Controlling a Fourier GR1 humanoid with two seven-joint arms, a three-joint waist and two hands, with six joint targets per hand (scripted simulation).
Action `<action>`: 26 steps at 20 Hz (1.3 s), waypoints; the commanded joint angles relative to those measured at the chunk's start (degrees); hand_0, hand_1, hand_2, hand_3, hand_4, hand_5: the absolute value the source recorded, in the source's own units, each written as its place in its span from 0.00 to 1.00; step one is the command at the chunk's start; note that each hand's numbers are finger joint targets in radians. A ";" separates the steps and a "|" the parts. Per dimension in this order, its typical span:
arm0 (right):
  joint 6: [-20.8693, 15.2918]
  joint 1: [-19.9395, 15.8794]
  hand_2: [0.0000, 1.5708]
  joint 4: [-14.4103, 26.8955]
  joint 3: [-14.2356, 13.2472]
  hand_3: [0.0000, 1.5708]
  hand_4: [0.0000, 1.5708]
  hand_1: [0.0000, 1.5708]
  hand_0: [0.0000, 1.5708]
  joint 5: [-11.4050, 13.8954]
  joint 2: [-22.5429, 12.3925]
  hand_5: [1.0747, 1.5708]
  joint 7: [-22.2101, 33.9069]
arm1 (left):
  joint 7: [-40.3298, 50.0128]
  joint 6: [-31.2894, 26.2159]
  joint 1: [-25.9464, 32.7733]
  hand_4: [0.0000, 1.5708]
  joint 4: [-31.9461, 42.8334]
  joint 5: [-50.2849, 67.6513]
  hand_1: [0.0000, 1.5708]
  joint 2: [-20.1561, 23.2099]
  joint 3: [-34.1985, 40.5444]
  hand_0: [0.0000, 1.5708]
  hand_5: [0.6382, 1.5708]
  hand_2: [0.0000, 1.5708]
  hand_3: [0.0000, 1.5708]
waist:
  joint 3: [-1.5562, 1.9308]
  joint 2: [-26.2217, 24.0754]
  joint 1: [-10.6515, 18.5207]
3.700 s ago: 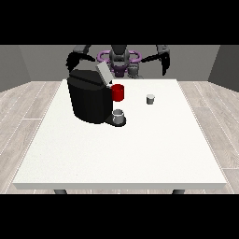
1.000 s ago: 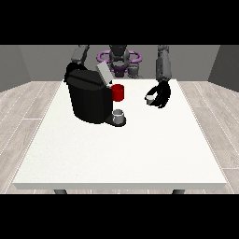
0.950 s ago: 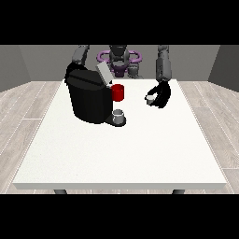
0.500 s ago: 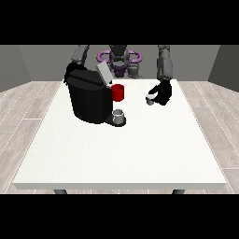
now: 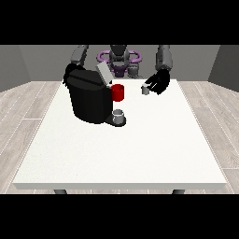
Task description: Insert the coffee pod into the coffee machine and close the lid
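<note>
Wood-look floor round a white worktop (image 5: 140, 154); coffee machine (image 5: 88, 98) sits at view's left w/ lid (image 5: 103, 74) tipped up, red part (image 5: 118, 92) on its front, grey cup (image 5: 119, 115) on its tray. Coffee pod (image 5: 145, 90) is off the worktop, pinched in the hand at the view's right (image 5: 158, 83) — prob. light, stiff, small, so best taken by its sides. Hand at the view's left (image 5: 69, 73) is behind the machine, fingers can't tell; raised lid & red part stand nearest the pod's way in.

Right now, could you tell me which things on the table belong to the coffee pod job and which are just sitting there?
For the job:
- coffee pod, at the hand at the view's right
- coffee machine, its lid raised
- red part on the machine's front

Not part of it:
- grey cup on the machine's base
</note>
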 commanded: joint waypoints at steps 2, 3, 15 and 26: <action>-0.40 -3.07 0.00 2.27 -0.72 0.00 0.28 0.00 0.00 -0.54 0.04 1.00 0.36 | 0.82 -5.68 -4.32 0.36 -2.83 0.24 0.79 -0.51 -0.76 0.79 1.00 0.84 0.82 | 0.00 -1.27 0.80; 1.35 0.40 0.00 -0.93 2.53 0.00 0.26 0.00 0.00 0.74 0.49 1.00 0.71 | 0.54 -5.12 -4.31 0.36 -0.83 0.55 0.80 1.32 0.96 0.80 1.00 0.85 0.82 | -0.02 -1.30 -2.58; 0.44 -2.86 0.00 -3.22 3.43 0.00 0.32 0.00 0.00 0.59 1.42 1.00 -0.54 | 3.66 -7.68 -15.44 0.33 -1.27 0.88 0.68 6.58 5.35 0.68 1.00 0.78 0.78 | -0.01 2.49 -5.99; -0.09 -5.93 0.00 -9.22 5.94 0.00 0.32 0.00 0.00 1.72 1.18 1.00 3.98 | 6.92 -8.29 -24.19 0.33 2.39 1.93 0.82 9.61 9.33 0.82 1.00 0.85 0.81 | -0.02 7.70 -12.71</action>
